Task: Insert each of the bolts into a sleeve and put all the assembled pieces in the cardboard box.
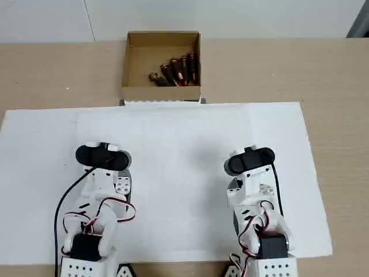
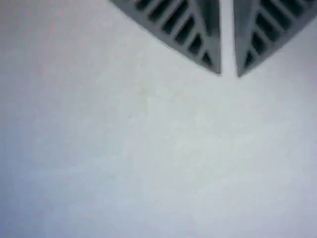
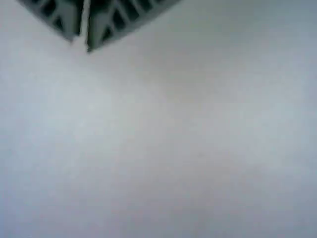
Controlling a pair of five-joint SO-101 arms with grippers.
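The cardboard box (image 1: pixel 132 60) stands at the far middle of the table, just past the white sheet. Several assembled bolt-and-sleeve pieces (image 1: pixel 176 71) lie together in its right half. Both arms are folded back near the table's front edge, the left one (image 1: pixel 102 157) and the right one (image 1: pixel 249 160) each pointing down at the sheet. My left gripper (image 2: pixel 227 73) hovers just over bare white paper, its grey ribbed fingers nearly touching with nothing between them. My right gripper (image 3: pixel 80 43) is shut the same way over white paper.
A large white paper sheet (image 1: pixel 184 144) covers the table from the box to the front edge. Bare wooden table (image 1: pixel 323 69) shows on both sides and behind. A dark object (image 1: pixel 360 20) sits at the far right corner.
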